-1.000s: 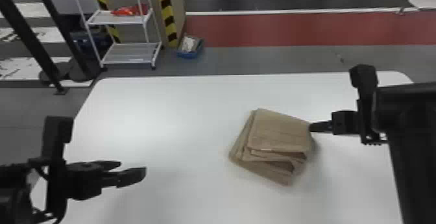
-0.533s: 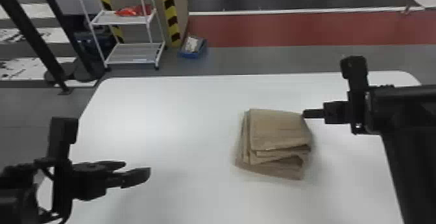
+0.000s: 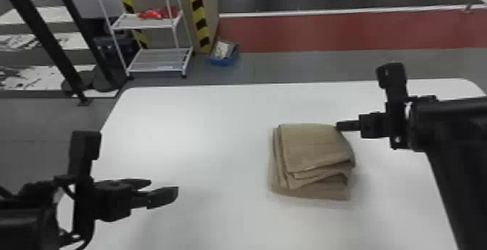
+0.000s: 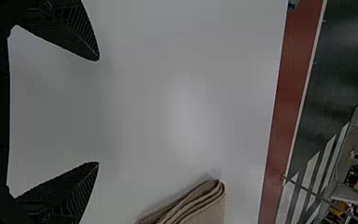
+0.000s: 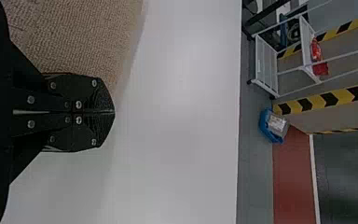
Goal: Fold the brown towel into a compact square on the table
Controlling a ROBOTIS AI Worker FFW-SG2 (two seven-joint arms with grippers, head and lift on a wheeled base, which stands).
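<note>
Now the brown towel [image 3: 311,148] sits straighter, right pincer [image 3: 338,125] closed, seemingly at its corner, left pincer [image 3: 163,187] wide.

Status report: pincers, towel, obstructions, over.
Left pincer open, left of towel. Right pincer shut at towel's far right corner, possibly obstructing. Towel folded, edges uneven.

The black left arm [image 3: 21,227] comes in at the near left side. Its left tool [image 3: 163,188] points right, with its two fingers [image 4: 74,37] spread wide apart. The black right arm [image 3: 445,166] is over on the right. Its right tool [image 3: 338,125] is farther off and points left, with both fingers [image 5: 93,95] pressed together, side by side.
</note>
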